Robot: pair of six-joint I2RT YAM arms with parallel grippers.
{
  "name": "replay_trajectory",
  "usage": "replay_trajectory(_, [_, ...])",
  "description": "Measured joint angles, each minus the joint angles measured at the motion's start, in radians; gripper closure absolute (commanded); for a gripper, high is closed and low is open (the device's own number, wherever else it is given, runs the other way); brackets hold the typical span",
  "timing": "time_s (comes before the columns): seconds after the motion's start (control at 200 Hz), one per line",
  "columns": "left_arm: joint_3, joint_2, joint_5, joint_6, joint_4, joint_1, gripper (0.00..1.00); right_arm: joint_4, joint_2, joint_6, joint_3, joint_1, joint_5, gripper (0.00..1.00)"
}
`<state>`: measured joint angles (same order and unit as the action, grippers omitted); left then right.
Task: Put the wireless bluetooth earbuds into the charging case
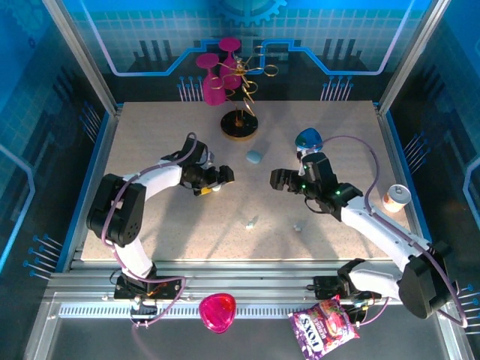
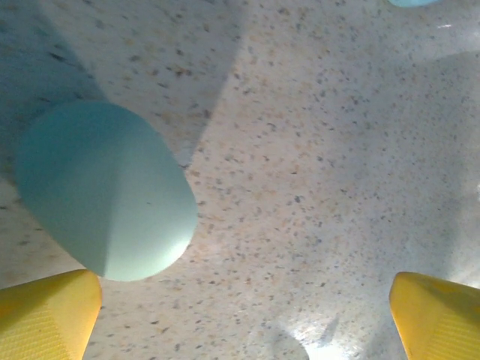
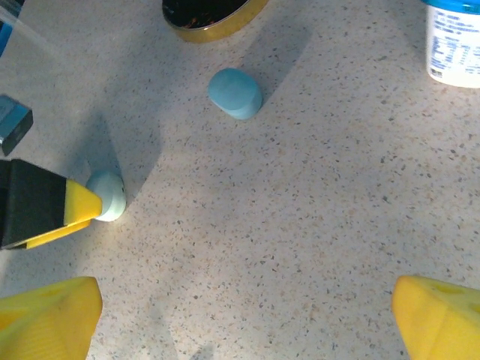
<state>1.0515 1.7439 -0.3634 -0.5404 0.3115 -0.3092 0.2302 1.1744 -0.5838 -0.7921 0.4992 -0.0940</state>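
Speckled tabletop [image 1: 150, 225]: two wireless bluetooth earbuds [image 1: 250, 223] lie loose near its front, between the arms. Left gripper [image 1: 222, 181] jaws are spread, with a pale blue case [image 2: 105, 191] by one finger; right gripper [image 1: 275, 179] jaws are spread, holding nothing. Lettering on the purple snack packet [image 1: 324, 328] and print on the white tub [image 3: 454, 37] are unreadable.

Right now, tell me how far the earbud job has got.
Done: nothing; one earbud and a second earbud lie loose. In hand: the open left tool hovers over a pale case; the right tool is open, empty. Left: opening a case, seating every bud.
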Motion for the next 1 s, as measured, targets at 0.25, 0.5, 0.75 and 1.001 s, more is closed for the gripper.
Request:
replay_trajectory(0.25, [-0.019, -0.087, 0.008, -0.031, -0.021, 0.047, 0.01, -0.117, 0.145, 0.211, -0.007, 0.142, -0.001, 0.00])
replay_trajectory(0.5, [-0.069, -0.214, 0.026, -0.030, -0.002, 0.216, 0.01, -0.225, 0.436, 0.449, -0.173, 0.305, -0.029, 0.01])
replay_trajectory(0.75, [-0.119, -0.288, 0.026, -0.029, 0.021, 0.239, 0.01, -0.246, 0.710, 0.479, -0.421, 0.316, -0.004, 0.17])
replay_trajectory(1.001, [-0.144, -0.322, 0.026, -0.030, 0.028, 0.293, 0.01, -0.232, 0.884, 0.499, -0.573, 0.316, 0.032, 0.31])
